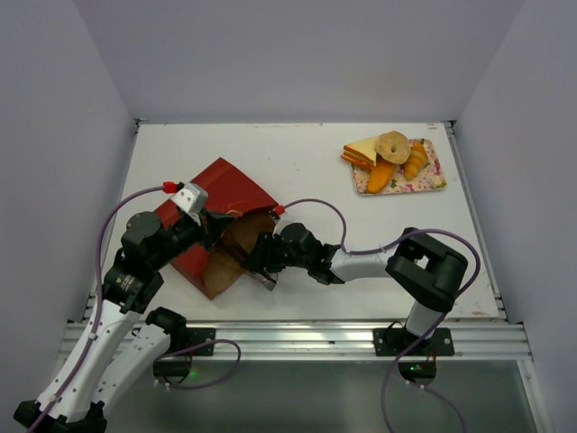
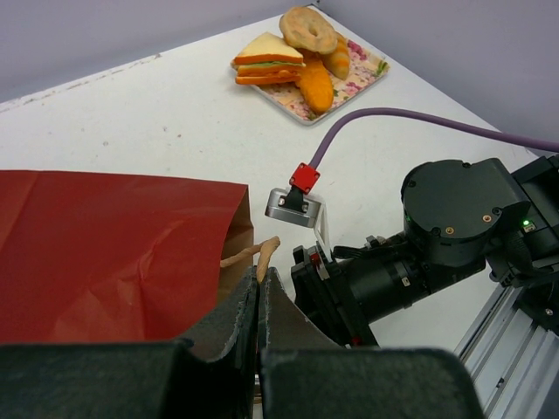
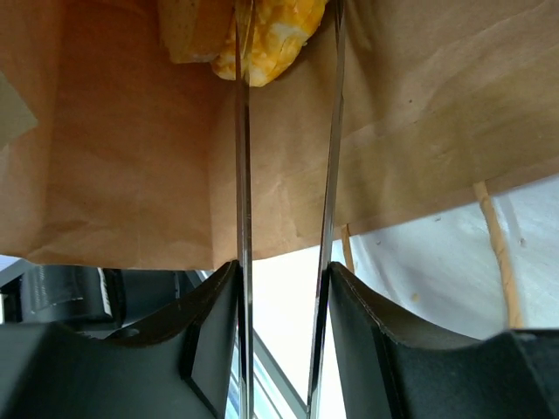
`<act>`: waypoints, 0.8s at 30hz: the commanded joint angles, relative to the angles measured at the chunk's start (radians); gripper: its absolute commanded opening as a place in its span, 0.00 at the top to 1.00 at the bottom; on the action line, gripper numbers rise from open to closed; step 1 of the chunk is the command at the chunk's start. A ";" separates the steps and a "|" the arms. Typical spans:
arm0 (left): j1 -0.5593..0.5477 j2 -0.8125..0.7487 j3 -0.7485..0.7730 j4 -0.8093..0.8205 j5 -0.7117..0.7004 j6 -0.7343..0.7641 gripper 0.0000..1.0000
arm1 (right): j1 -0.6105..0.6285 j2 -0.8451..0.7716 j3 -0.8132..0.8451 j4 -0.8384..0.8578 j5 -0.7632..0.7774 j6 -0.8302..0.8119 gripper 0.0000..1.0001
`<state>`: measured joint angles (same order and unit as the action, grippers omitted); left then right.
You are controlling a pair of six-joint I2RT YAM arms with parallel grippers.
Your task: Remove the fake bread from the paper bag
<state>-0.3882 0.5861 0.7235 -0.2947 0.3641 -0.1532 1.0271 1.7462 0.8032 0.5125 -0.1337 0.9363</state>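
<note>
Bag: flat red paper bag (image 1: 221,194) (image 2: 105,253) with brown kraft inside (image 3: 113,157) lies on the left half of the white table (image 1: 297,153), its mouth open toward the right arm.
Contents: fake bread (image 3: 262,52), a yellow-orange lump, sits deep inside the bag against the kraft wall, with a paler tan piece (image 3: 192,26) touching it on one side.
Handles: thin tan loop handles (image 2: 253,255) (image 3: 498,244) hang at the mouth.
Right gripper: right gripper (image 1: 263,256) (image 3: 288,17) reaches in through the mouth with its thin fingers apart. The bread is at their tips; whether they press on it cannot be told.
Left gripper: left gripper (image 1: 215,233) (image 2: 259,284) has its fingers together, clamped on the bag's upper handle and holding the mouth up.
Tray: pink-flowered rectangular tray (image 1: 433,176) (image 2: 367,70) sits at the far right of the table, well apart from the bag. It carries a triangular sandwich (image 1: 361,152), a bagel (image 1: 393,144), a croissant (image 1: 416,161) and a long orange piece (image 1: 381,173).
</note>
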 commanded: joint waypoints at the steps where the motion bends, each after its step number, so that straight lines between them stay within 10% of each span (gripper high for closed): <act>1: 0.006 -0.002 0.001 0.049 0.022 0.014 1.00 | 0.005 -0.005 0.036 0.078 -0.018 0.012 0.54; 24: 0.005 0.153 0.007 -0.057 -0.458 -0.069 1.00 | 0.004 -0.191 0.004 -0.094 0.048 -0.027 0.74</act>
<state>-0.3882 0.7349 0.7235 -0.3523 0.0071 -0.1917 1.0271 1.6234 0.8028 0.4252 -0.1177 0.9348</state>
